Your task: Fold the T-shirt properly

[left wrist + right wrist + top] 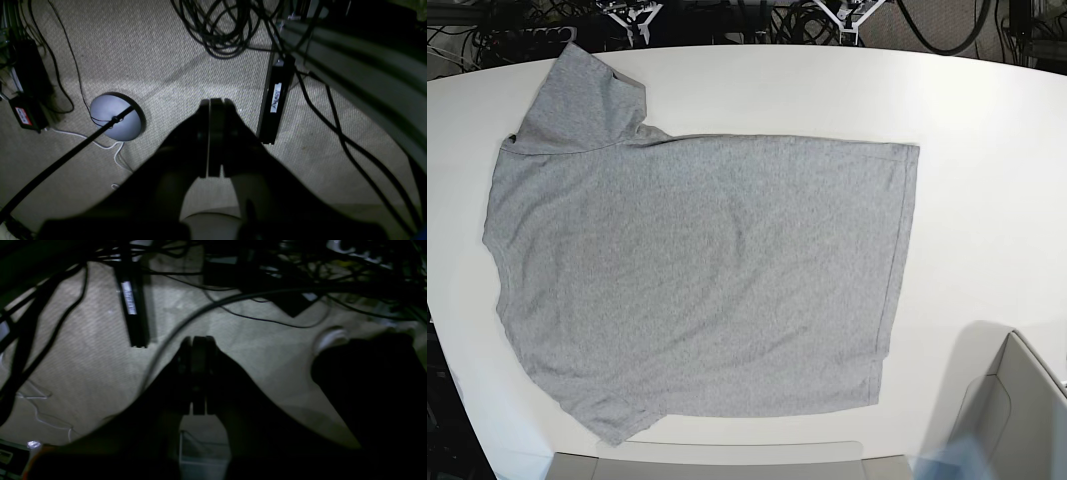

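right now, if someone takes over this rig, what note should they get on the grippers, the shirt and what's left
Left gripper: jaws shut, empty, off the table and pointed at the carpet.
Right gripper: same, jaws shut, empty, over the carpet.
Both grippers show only in part in the base view.
T-shirt: spread flat on the white table, plain side up, collar end toward that view's left, hem toward its right.
Done: shirt laid out, no fold made.
Left: every fold.

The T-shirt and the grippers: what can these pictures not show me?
- T-shirt: underside hidden in base view; any lettering unseen.
- Left gripper, right gripper: only partly in base view; wrist views show mostly carpet and cables.
- Label on black bar: too small, blurred.
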Available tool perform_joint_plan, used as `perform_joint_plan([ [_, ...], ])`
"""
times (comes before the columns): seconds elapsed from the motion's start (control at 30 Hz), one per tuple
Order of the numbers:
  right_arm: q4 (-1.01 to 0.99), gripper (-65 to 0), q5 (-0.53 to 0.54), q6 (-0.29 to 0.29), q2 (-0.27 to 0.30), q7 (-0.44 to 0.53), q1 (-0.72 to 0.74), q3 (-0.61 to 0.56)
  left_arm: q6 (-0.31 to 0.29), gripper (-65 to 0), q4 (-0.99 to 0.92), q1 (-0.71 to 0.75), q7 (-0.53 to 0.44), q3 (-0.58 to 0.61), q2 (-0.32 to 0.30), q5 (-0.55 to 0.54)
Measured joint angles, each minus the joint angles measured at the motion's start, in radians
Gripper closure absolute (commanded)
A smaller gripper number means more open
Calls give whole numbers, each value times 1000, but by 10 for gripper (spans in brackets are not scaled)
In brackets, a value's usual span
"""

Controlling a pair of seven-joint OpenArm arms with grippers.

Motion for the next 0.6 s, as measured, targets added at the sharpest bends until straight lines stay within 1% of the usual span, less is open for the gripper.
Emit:
perform_joint_plan([
  [0.07,23,-2,0,10,-6,-1,-17,0,0,-2,3,3,-1,0,-2,0],
  [0.23,42,-2,0,8,-2,0,-31,-2,0,-2,4,7,-2,2,-3,0],
  [0.33,42,-2,0,6,-1,1,-31,-2,0,-2,4,7,-2,2,-19,0],
  [0.47,42,-2,0,7,-4,0,-31,-2,0,-3,4,7,-2,2,-21,0],
  [0.6,45,-2,0,7,2,4,-38,-2,0,-3,4,7,-2,2,-39,0],
])
